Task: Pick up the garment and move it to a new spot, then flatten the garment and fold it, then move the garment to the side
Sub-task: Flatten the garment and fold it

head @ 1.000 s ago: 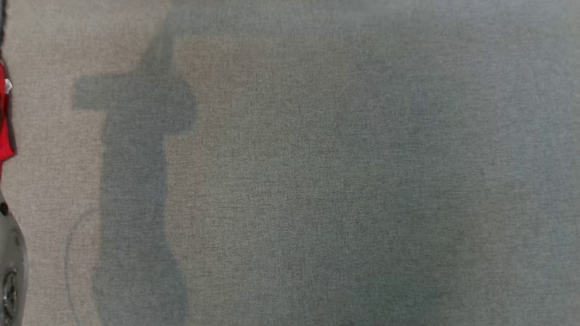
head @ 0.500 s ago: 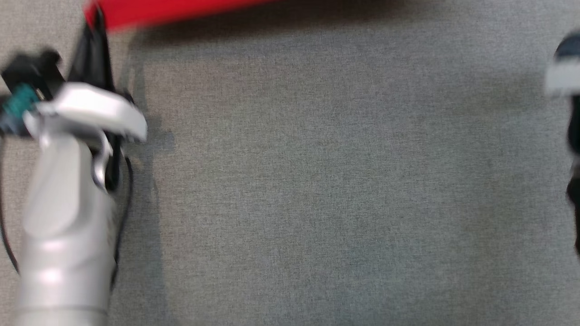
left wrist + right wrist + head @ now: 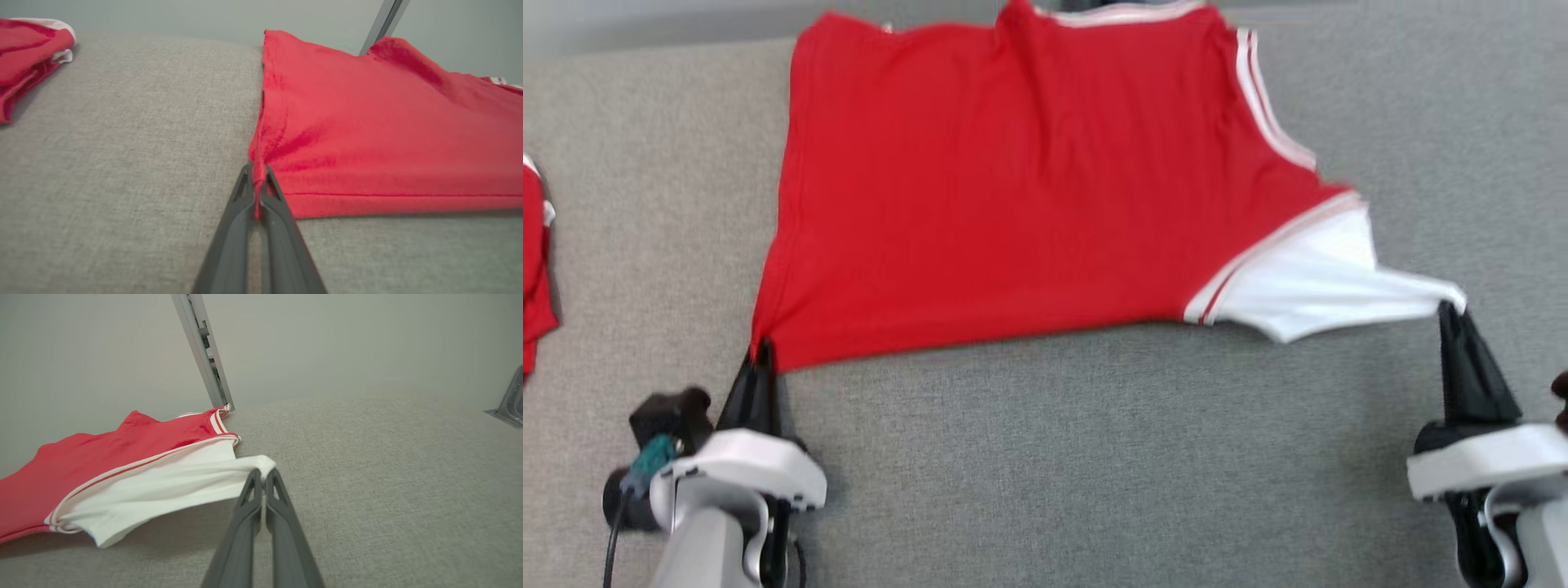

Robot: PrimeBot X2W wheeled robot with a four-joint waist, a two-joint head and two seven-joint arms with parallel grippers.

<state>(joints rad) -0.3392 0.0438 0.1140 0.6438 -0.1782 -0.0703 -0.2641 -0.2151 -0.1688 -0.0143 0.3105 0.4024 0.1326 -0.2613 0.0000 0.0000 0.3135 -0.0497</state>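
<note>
The garment (image 3: 1029,188) is a red shirt with a white sleeve (image 3: 1307,278) and white-striped trim, spread across the far half of the grey table (image 3: 1094,457). My left gripper (image 3: 761,353) is shut on its near left hem corner; the left wrist view shows the red cloth (image 3: 367,130) pinched between the fingertips (image 3: 259,179). My right gripper (image 3: 1450,309) is shut on the tip of the white sleeve (image 3: 163,482), which is pulled taut toward the right in the right wrist view (image 3: 263,473). The shirt's far edge hangs past the table's back.
Another red garment (image 3: 535,269) lies at the table's left edge, also seen folded in the left wrist view (image 3: 28,53). A metal post (image 3: 202,347) rises behind the table. Bare grey cloth surface stretches between my two arms.
The head camera has swung, so the whole picture shifted. The red shirt, first a blurred strip at the top, now lies spread in full view with both grippers holding its corners.
</note>
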